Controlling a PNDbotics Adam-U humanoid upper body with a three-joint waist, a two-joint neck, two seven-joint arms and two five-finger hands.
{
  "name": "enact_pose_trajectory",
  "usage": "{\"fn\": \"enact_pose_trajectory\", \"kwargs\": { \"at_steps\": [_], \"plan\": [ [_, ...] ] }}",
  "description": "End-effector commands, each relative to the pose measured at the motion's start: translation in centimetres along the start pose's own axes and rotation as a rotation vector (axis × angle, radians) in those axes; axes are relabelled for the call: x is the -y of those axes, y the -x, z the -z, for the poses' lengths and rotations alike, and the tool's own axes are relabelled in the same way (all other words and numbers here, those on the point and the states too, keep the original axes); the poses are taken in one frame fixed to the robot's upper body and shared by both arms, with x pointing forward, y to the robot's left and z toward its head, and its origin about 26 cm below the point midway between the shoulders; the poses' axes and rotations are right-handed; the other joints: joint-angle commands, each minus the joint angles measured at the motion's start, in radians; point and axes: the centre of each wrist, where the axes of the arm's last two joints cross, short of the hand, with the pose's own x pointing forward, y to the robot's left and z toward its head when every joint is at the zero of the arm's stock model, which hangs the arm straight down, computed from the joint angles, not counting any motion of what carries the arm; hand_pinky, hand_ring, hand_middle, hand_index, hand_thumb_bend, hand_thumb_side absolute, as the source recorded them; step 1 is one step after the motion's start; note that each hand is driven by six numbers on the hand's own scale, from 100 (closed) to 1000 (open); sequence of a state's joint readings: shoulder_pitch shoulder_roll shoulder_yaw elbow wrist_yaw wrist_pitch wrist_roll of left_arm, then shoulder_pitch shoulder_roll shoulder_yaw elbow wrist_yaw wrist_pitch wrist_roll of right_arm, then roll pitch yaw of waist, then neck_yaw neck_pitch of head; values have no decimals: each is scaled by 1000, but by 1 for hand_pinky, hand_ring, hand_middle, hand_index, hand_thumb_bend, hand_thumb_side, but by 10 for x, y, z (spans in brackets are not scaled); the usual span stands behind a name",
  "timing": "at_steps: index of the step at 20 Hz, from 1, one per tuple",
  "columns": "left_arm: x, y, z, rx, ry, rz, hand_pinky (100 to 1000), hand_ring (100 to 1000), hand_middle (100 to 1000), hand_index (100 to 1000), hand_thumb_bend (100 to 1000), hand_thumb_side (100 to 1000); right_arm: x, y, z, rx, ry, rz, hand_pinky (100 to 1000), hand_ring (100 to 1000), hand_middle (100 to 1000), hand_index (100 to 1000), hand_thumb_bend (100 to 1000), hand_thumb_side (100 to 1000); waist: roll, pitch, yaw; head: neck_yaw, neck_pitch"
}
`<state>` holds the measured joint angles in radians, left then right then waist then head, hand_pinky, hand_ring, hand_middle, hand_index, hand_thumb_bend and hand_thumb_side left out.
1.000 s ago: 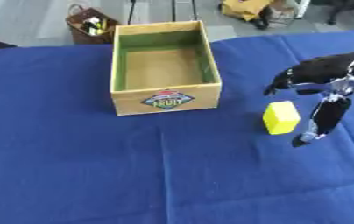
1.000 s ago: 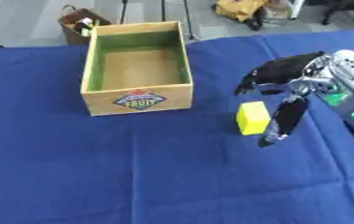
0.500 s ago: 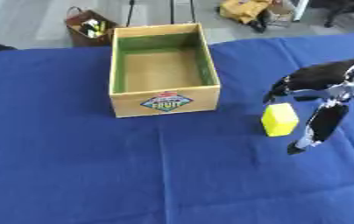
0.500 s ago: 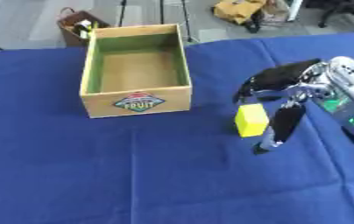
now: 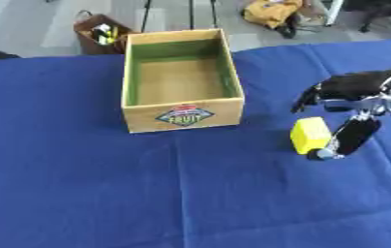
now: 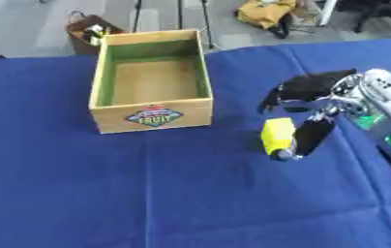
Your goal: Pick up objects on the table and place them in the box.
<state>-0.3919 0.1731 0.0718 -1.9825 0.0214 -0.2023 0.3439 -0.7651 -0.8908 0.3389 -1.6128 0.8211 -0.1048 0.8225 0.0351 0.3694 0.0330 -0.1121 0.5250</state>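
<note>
- Work surface: a table covered in a blue cloth [image 5: 80, 193]; its far edge runs across the top of both views, with bare floor beyond it.
- Wooden box [image 5: 180, 81]: open-topped, green on the inner walls, a brown floor showing inside, nothing visible in it. It stands left of centre with its near wall facing the camera; a printed "FRUIT" label [image 5: 185, 116] sits on that wall. The far rim lies close to the far edge of the table.
- Yellow block [image 5: 310, 134]: the only loose item seen on the cloth. It stands upright to the right of the box and slightly nearer the camera, with a clear strip of blue cloth between its left face and the box's right wall.
- Right hand [image 6: 310, 112]: black, entering from the right edge. The curled upper fingers [image 5: 351, 85] arch over and behind the block, apart from it; a lower digit [image 5: 350, 137] curls in front of the block's near lower right corner, its tip near the cloth. Contact with the block cannot be told, and the block is not lifted. The hand is part-open, bracketing the block on its near, right and rear sides.
- Open room: wide bare cloth spans the whole near half of the table and the left side beside the box.
- Background: a brown bag [image 5: 99, 35] and a yellow bundle [image 5: 271, 10] lie on the floor past the far edge.
</note>
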Motion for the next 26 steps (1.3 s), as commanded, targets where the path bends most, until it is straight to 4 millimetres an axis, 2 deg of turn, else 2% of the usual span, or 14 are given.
{"fn": "enact_pose_trajectory", "kwargs": {
  "at_steps": [1,6,14,20,24,26],
  "plan": [
    [3,-6,3,26,14,-9,411,588,558,697,122,1000,2,9,-3,-40,14,-8,782,880,788,913,415,554,-1,-16,1,1,-15],
    [3,-6,4,26,14,-11,411,588,558,697,120,1000,-4,13,2,-47,-10,-5,777,877,783,907,367,517,0,-12,5,-1,-15],
    [4,-6,4,26,17,-15,412,590,559,697,118,1000,-11,21,7,-63,-61,-2,770,872,770,890,339,485,0,-10,8,-2,-15],
    [4,-6,4,26,18,-16,412,590,559,697,117,1000,-12,22,8,-64,-48,-1,743,845,666,800,323,465,1,-7,10,-3,-15],
    [5,-6,4,26,19,-17,412,591,559,697,116,1000,-10,22,8,-59,-7,7,683,772,516,649,299,476,1,-8,9,-5,-15],
    [5,-6,4,26,19,-18,412,592,560,697,116,1000,-10,22,8,-58,24,23,669,754,493,618,289,483,0,-8,9,-5,-16]
  ]
}}
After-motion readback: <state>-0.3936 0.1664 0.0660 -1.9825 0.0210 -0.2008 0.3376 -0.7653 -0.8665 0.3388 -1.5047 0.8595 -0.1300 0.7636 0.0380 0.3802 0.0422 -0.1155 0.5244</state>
